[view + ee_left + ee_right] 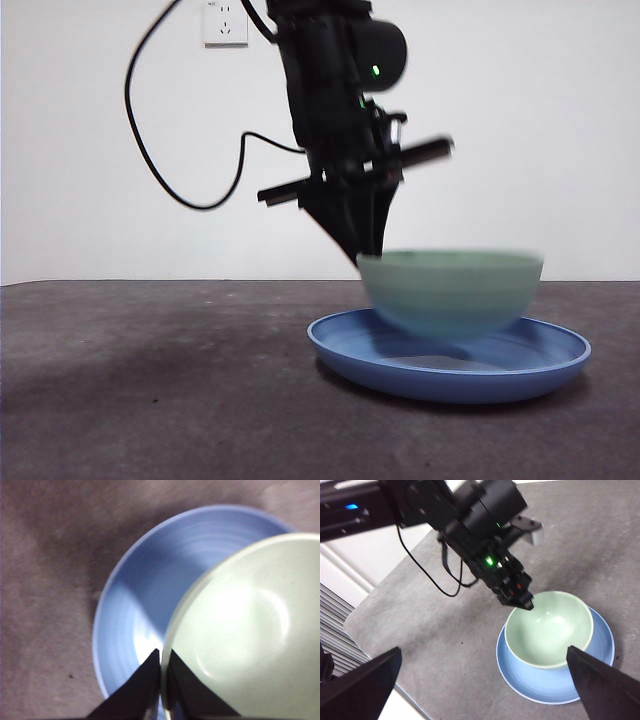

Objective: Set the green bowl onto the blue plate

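The green bowl (450, 290) hangs blurred just over the blue plate (350, 355), and its base appears slightly off the plate's floor. My left gripper (365, 255) comes down from above and is shut on the bowl's far-left rim. In the left wrist view the jaws (162, 660) pinch the rim of the bowl (240, 630), with the plate (135, 595) underneath. The right wrist view looks down from high up on the bowl (547, 630), the plate (509, 672) and the left gripper (522, 602). My right gripper (482, 652) is open, holds nothing and stays well away.
The dark grey table (150, 380) stretches to the left of the plate. A black cable (150, 150) loops from the left arm, and a wall socket (225, 20) sits behind it. In the right wrist view the table's edge (375, 645) runs alongside.
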You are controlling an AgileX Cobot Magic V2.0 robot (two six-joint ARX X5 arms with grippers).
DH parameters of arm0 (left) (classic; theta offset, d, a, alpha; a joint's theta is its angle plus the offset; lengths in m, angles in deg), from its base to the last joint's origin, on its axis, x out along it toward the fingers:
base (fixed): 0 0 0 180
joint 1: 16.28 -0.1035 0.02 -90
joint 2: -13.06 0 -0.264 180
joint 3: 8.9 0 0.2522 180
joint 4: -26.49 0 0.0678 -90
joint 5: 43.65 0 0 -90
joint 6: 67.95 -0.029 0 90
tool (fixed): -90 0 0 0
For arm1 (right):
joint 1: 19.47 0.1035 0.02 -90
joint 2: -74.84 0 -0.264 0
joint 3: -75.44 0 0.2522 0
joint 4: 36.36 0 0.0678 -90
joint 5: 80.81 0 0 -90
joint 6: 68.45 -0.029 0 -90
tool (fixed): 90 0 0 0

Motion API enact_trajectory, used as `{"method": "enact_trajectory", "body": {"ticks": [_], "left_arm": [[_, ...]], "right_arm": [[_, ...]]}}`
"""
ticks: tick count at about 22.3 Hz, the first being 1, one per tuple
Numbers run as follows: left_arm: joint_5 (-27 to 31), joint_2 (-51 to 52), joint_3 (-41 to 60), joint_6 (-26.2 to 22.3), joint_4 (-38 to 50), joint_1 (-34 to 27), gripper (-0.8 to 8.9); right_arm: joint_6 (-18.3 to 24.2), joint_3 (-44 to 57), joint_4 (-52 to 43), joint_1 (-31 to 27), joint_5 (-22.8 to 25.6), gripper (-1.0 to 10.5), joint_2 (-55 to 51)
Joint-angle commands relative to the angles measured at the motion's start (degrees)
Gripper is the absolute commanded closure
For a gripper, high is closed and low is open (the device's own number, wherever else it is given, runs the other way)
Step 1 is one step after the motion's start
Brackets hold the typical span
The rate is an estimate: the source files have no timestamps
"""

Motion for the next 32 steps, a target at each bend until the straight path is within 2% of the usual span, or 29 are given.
{"method": "enact_trajectory", "body": {"ticks": [1, 7, 19, 21, 24, 26, 29, 32], "left_arm": [[2.60, -2.67, -1.90, 0.09, -0.37, 1.27, 8.04], [2.60, -3.21, -1.90, -0.26, 1.05, 1.86, 8.04], [2.56, -3.21, -1.90, -1.25, -1.64, 1.97, 7.90], [2.56, -3.21, -1.90, -1.25, -1.44, 1.97, 6.83], [2.56, -3.17, -2.75, -0.52, -1.22, 1.95, 4.09], [2.56, -2.97, -5.25, -0.66, -2.73, 1.92, 2.83], [2.99, -1.03, -9.42, -2.10, -6.51, 1.92, 2.14], [3.39, 3.43, -9.51, -3.23, -9.05, 1.92, 2.13]], "right_arm": [[0.11, -1.20, -0.48, 0.22, -0.04, 3.5, 0.15], [0.11, -1.20, -0.46, 0.24, -0.07, 3.5, 0.15], [0.11, -1.20, 0.24, 0.24, -0.07, 3.5, 0.15], [0.11, -1.20, 0.85, 0.22, -0.07, 3.5, 0.15], [0.09, -1.20, 1.16, 0.22, -0.07, 3.5, 0.15], [0.11, -1.20, 1.16, 0.22, -0.07, 3.5, 0.15], [0.11, -1.20, 1.14, 0.22, -0.07, 3.5, 0.15], [0.15, -1.20, 1.09, 0.22, -0.04, 3.5, 0.15]]}}
